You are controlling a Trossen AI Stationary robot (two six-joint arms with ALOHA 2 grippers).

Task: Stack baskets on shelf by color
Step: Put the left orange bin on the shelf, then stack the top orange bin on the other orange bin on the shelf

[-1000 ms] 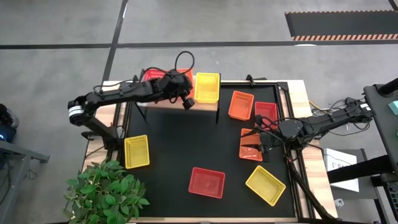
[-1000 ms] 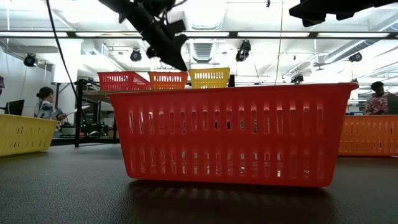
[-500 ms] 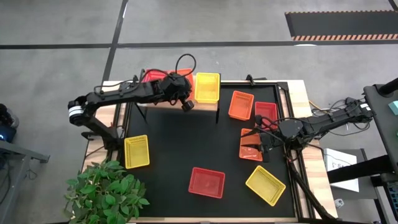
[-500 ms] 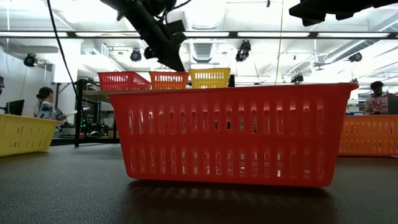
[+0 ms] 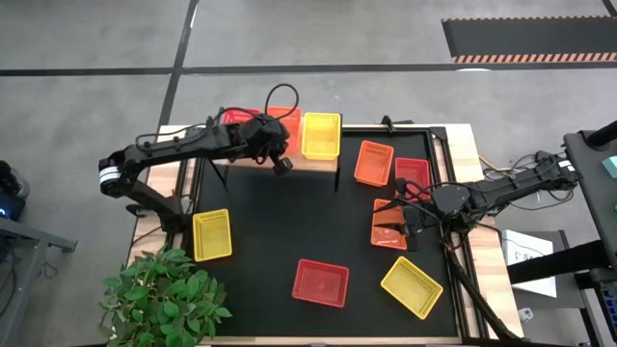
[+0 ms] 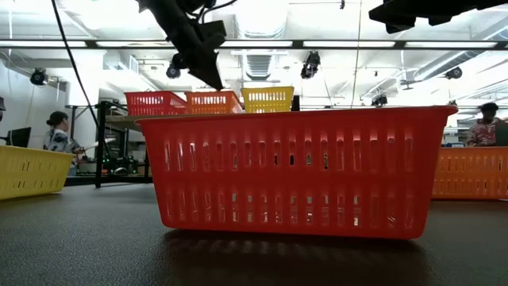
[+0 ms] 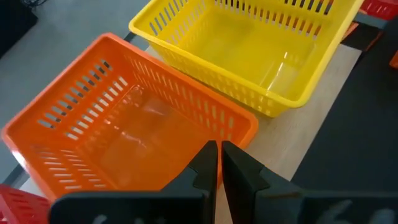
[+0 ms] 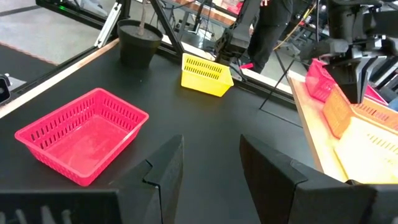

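Overhead view of two robot arms at a black counter point(image 5: 289, 222) scattered with coloured baskets.

Upper left of centre, the left hand point(image 5: 281, 164) (fingers pressed together, holding nothing) hovers at the wooden shelf point(image 5: 318, 166), over an orange basket point(image 7: 124, 137) beside a yellow basket point(image 5: 321, 135). At right, the right hand point(image 5: 406, 231) waits, spread wide and empty, over another orange basket point(image 5: 388, 225).

The left gripper point(image 7: 217, 163) hangs with jaws pressed together, while the right gripper point(image 8: 211, 171) hangs well above the counter, jaws spread.
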